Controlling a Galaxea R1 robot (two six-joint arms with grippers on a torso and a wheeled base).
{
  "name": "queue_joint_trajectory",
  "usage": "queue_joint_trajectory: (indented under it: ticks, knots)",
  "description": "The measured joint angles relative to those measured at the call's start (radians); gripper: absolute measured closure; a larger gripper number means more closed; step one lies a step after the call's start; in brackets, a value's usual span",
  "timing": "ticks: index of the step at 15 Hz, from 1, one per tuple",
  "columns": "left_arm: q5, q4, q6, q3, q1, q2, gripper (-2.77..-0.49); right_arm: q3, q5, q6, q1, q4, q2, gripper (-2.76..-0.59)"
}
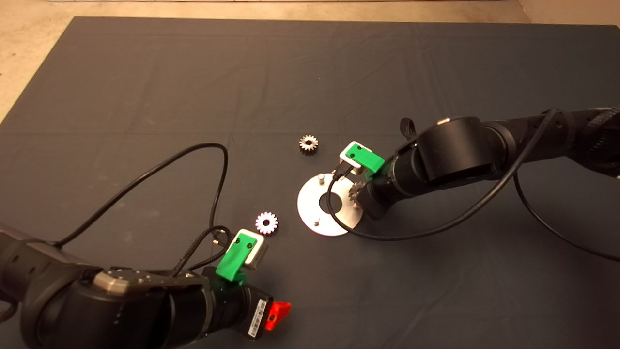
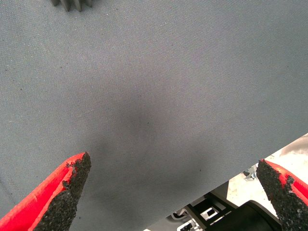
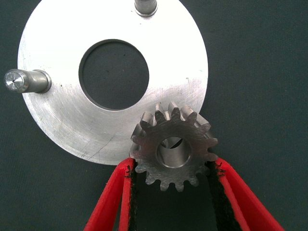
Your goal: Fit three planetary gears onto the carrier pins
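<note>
A flat silver disc [image 1: 310,206] with a large centre hole lies mid-mat. Two bare carrier pins [image 1: 320,178] [image 1: 316,222] stand on it. My right gripper [image 1: 357,196] is over the disc's right edge, shut on a steel planetary gear [image 3: 173,149]. A third pin's top [image 3: 174,143] shows through the gear's hole, a little off centre. The right wrist view also shows the disc [image 3: 62,120] and the two bare pins [image 3: 29,81] [image 3: 145,6]. A second gear [image 1: 308,144] lies behind the disc, a third [image 1: 266,223] to its left. My left gripper [image 1: 277,314] is open and empty near the front edge.
A black cable [image 1: 193,155] loops over the mat from the left arm. The right arm's cable [image 1: 334,213] hangs across the disc. The left wrist view shows bare mat [image 2: 144,96], a gear's teeth [image 2: 72,4] and the mat's edge with robot parts [image 2: 231,211].
</note>
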Motion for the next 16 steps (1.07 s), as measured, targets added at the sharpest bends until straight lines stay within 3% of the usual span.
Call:
queue_joint_trajectory:
  ticks: [13, 16]
  knots:
    - [0.0, 0.0, 0.0, 0.0, 0.0, 0.0, -2.48, 0.021, 0.001, -0.001, -0.001, 0.005, 0.0, -0.86]
    - [0.0, 0.0, 0.0, 0.0, 0.0, 0.0, -2.48, 0.022, 0.001, -0.007, -0.016, 0.007, -0.005, -0.86]
